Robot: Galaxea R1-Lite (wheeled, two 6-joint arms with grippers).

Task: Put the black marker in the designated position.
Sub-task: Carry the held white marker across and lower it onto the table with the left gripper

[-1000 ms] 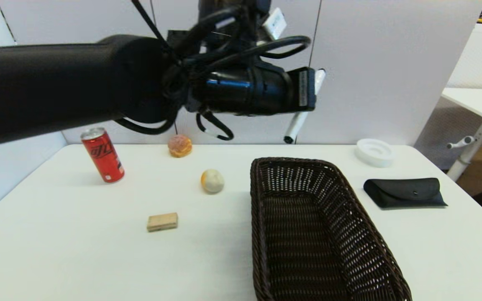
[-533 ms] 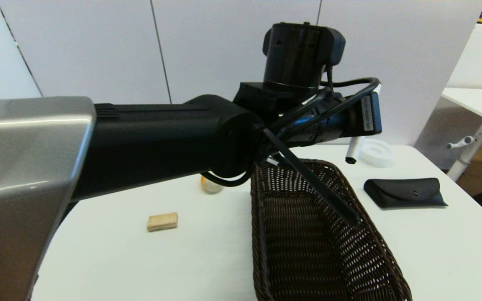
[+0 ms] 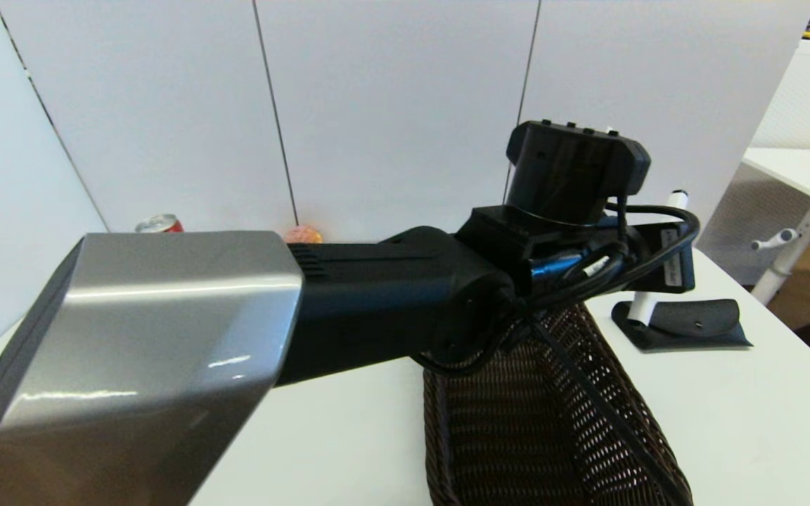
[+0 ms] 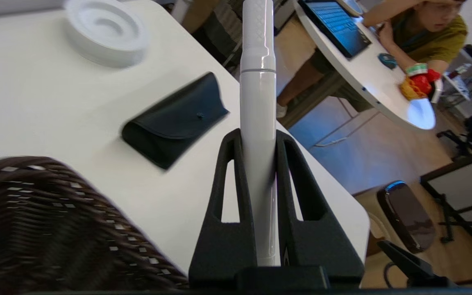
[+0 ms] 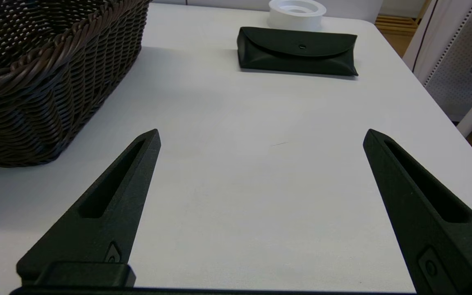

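Above the far right part of the white table (image 3: 742,422), between the wicker basket (image 3: 517,422) and the black glasses case (image 3: 693,323), the black marker (image 4: 257,123) is held clear of the surface by the left gripper (image 4: 258,141). The two black fingers (image 4: 230,196) of that gripper are seen closed narrowly against the marker's white barrel, one on each side, with the capped end projecting well beyond the fingertips. In the head view the marker (image 3: 640,309) is shown nearly upright, its upper tip visible above the wrist and its lower part visible in front of the case's left end; whether the lower end touches anything cannot be told. The left arm (image 3: 377,309) is extended across the picture over the basket's far end, and much of the table is hidden by it.

A white round holder (image 4: 105,30) is seen at the table's far edge, beyond the case. The top of a red can (image 3: 159,223) and an orange round object (image 3: 304,234) are just visible behind the arm at the far left of the table.

The right gripper (image 5: 260,139) is held low over the table beside the basket (image 5: 47,65), its fingers spread wide with nothing between them. The case (image 5: 297,51) and the holder (image 5: 296,12) lie well ahead of it.
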